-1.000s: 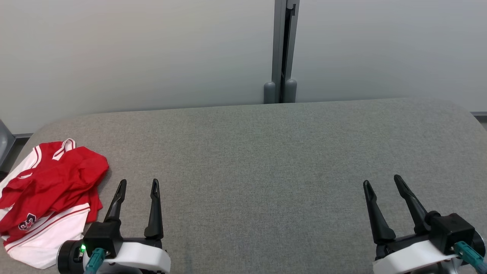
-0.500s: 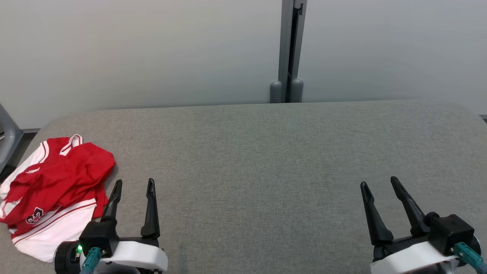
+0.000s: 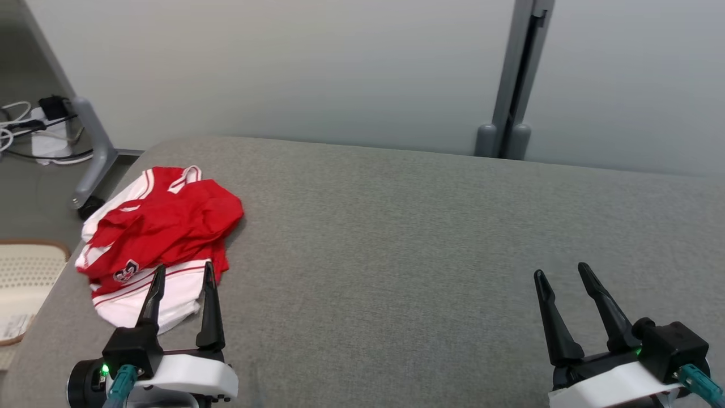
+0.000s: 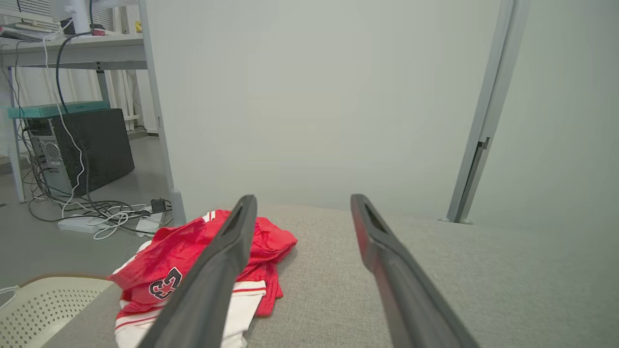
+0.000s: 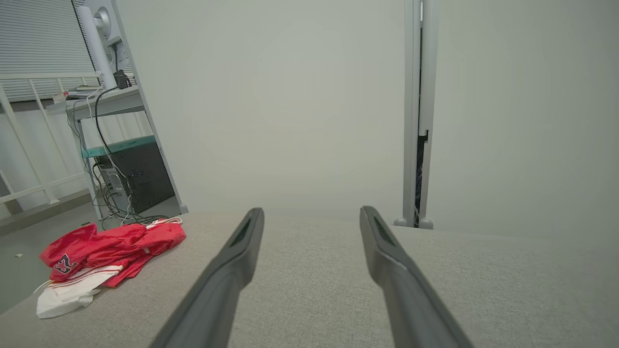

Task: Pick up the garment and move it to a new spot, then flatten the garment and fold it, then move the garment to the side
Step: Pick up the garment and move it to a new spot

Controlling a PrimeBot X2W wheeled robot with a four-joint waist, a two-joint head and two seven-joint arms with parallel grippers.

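1. Compared with half a second ago, the head camera has turned toward the left, so the whole picture shifted; the shirt itself seems to lie as before.
2. One red and white shirt [image 3: 161, 232] lies crumpled at the left end of the grey counter [image 3: 396, 238], close to its edge.
3. I judge it light, soft and limp, so it will sag and drag when lifted. A good hold would be a raised red fold or the white hem.
4. One left claw [image 3: 184, 266], its fingers wide apart and holding nothing, points at the white hem; whether it touches, I cannot tell.
5. One right claw [image 3: 559, 270], also wide and empty, hangs over bare counter, well apart from the shirt.
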